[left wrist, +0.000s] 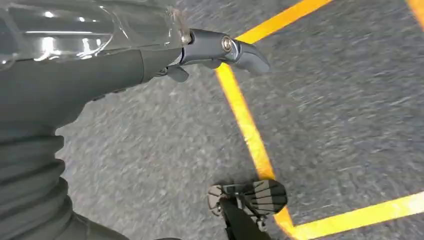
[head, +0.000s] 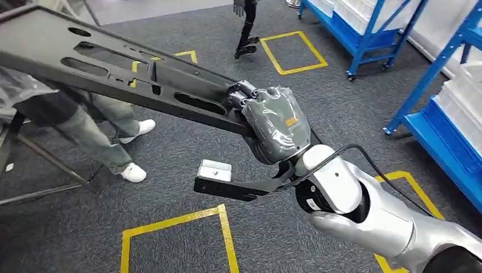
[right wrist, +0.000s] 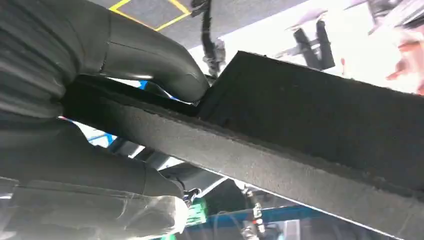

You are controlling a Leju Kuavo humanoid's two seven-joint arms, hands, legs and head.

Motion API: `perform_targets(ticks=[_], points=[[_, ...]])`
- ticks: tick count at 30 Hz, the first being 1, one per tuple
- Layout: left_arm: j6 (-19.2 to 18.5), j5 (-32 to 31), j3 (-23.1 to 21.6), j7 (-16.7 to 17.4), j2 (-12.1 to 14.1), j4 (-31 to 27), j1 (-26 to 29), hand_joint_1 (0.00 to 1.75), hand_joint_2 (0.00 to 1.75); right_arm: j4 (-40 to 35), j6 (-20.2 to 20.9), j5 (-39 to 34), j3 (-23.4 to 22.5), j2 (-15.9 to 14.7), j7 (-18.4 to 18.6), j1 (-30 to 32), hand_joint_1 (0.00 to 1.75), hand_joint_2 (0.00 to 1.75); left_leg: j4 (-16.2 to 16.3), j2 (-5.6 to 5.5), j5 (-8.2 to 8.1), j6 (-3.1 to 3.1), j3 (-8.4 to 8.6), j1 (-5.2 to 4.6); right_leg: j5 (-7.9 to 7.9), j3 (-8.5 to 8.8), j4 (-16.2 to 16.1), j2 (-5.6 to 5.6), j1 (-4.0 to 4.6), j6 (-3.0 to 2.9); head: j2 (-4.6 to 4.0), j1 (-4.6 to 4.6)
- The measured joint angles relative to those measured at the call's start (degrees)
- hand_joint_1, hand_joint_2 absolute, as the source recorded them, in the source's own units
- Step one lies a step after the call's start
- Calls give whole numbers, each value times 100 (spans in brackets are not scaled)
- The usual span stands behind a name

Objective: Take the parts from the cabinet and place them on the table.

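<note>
A long black flat part [head: 113,68] with several oblong cut-outs stretches from the upper left of the head view down to the middle. My right hand [head: 273,122], under a clear plastic cover, grips its near end with fingers curled over the edge. Up close in the right wrist view, the thick thumb [right wrist: 150,65] lies across the top of the black part [right wrist: 300,130], whose rough edge runs through the picture. My left hand [left wrist: 90,65] hangs above the grey carpet in the left wrist view with one finger [left wrist: 225,47] stretched out and nothing in it.
A person [head: 96,128] in white shoes stands at the left, under the part's far end, beside a dark metal frame [head: 23,153]. Blue racks [head: 437,108] with white bins line the right side. Yellow floor squares [head: 176,227] mark the grey carpet.
</note>
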Motion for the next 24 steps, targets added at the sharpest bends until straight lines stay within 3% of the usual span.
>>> perform_targets(ticks=[1, 2, 3, 4, 5, 6, 7, 10, 11, 12, 13, 15, 16, 17, 19, 20, 21, 22, 24], points=[[-57, 0, -4, 101, -4, 0, 9, 0, 175, 0, 7, 5, 2, 0, 0, 24, 175, 175, 233, 4, -34, 13, -110, -5, -6, 1, 1, -64, 21, -9, 0, -2], [-105, 0, -7, 197, -9, 0, 17, 0, 175, 0, 9, 11, 2, 0, 0, 44, 175, 175, 162, 8, 44, 32, -78, -16, -10, 5, 1, -118, 40, -15, 0, -2], [-134, 0, -9, 267, -9, 0, 29, 0, 175, 0, 9, 15, 2, 0, 0, 47, 175, 175, -153, 16, 219, 64, 88, -33, -15, 10, 1, -164, 59, -22, 0, -2], [-175, -2, -11, 354, -7, 0, 32, 0, 175, -4, 9, 22, -4, 2, 2, 44, 175, 175, -692, 63, 469, 122, 370, -69, -21, 21, 1, -213, 75, -29, 0, -2], [-214, -11, -11, 440, -7, 0, 30, 0, 175, -13, 11, 35, -20, 2, 7, 45, 175, 175, -1323, 220, 726, 209, 698, -136, -34, 39, 0, -260, 84, -29, 0, -2], [-247, -18, -11, 528, -7, 0, 16, 0, 175, -22, 11, 50, -31, 0, 7, 47, 175, 175, -1657, 477, 699, 288, 852, -221, -44, 39, -4, -300, 93, -22, 0, -2], [-275, -24, -17, 599, -11, 0, 7, 0, 175, -24, 15, 59, -35, -7, 9, 44, 175, 175, -1716, 487, 709, 299, 885, -268, -53, 17, 9, -343, 139, -7, 0, 0], [-354, -61, -88, 801, -15, 9, 19, 0, 175, -37, 55, 66, -33, -24, 31, 98, 175, 175, -1716, 324, 727, 327, 843, -268, -52, 38, -18, -487, 139, 28, 0, 2], [-376, -66, -109, 871, -17, 13, 34, 0, 175, -50, 70, 68, -42, -31, 42, 100, 175, 175, -1783, 273, 765, 367, 902, -206, -117, 26, -3, -475, 146, 76, 0, 2], [-407, -74, -127, 918, -52, 13, 47, 0, 175, -52, 76, 68, -59, -59, 55, 108, 175, 175, -1812, 221, 782, 381, 915, -203, -243, -4, 145, -241, 105, 98, -2, 4], [-424, -74, -136, 971, -55, 13, 39, 0, 175, -61, 90, 79, -66, -77, 59, 114, 175, 175, -1817, 184, 795, 405, 916, -187, -460, -176, 519, -79, 106, 103, 0, 7], [-461, -55, -144, 1034, -70, 13, 9, 0, 175, -68, 107, 81, -72, -129, 66, 187, 175, 175, -1815, 57, 797, 410, 915, -180, -846, -631, 1478, 11, 97, 119, 0, 11], [-468, -50, -144, 1052, -79, 15, 4, 0, 175, -68, 111, 81, -72, -147, 66, 239, 175, 175, -1809, -15, 797, 410, 915, -174, -903, -817, 1825, 12, 90, 133, 0, 11], [-477, -35, -146, 1069, -92, 15, 7, 0, 175, -68, 114, 81, -72, -155, 68, 274, 175, 175, -1803, -91, 796, 408, 921, -163, -819, -863, 1859, 12, 78, 145, 0, 11], [-496, -31, -149, 1071, -116, 15, 11, 0, 175, -77, 125, 83, -81, -179, 68, 277, 175, 175, -1781, -238, 788, 396, 931, -130, -344, -566, 1156, 33, 30, 186, 0, 11], [-505, -22, -149, 1076, -122, 13, 6, 0, 175, -85, 127, 94, -96, -190, 70, 277, 175, 175, -1760, -310, 773, 371, 936, -107, -59, -307, 593, 117, -12, 212, 0, 11], [-503, -15, -149, 1082, -125, 15, 7, 0, 175, -90, 131, 101, -103, -192, 70, 281, 175, 175, -1739, -373, 752, 331, 914, -104, 70, -131, 171, 344, -78, 255, 0, 13], [-503, -7, -151, 1093, -125, 15, -13, 0, 175, -101, 136, 107, -103, -199, 68, 279, 175, 175, -1660, -425, 737, 297, 860, -120, 5, -62, 35, 451, -86, 252, 0, 11], [-503, 9, -151, 1096, -125, 15, 4, 0, 175, -112, 149, 107, -105, -197, 59, 307, 175, 175, -1702, -532, 770, 240, 827, -92, -9, -82, 86, 349, -33, 189, 0, 7]])
